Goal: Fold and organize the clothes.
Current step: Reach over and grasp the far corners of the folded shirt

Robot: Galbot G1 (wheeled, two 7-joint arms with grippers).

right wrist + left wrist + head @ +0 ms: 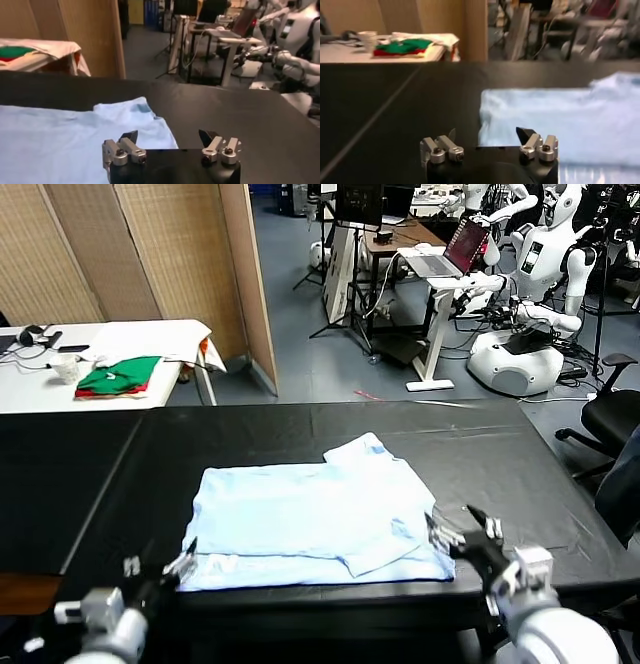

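With the pale blue T-shirt [318,519] lying partly folded on the black table [500,454] and both claws spread and empty — left gripper [160,569] and right gripper [462,534] at its near corners — the thin fabric could slide or unfold if snagged on regrasp; no lettering is readable.

Green and red folded garments [118,376] and a cup [66,368] are being held on a white table [150,339] at upper left; a laptop [455,250] is being displayed at upper right.
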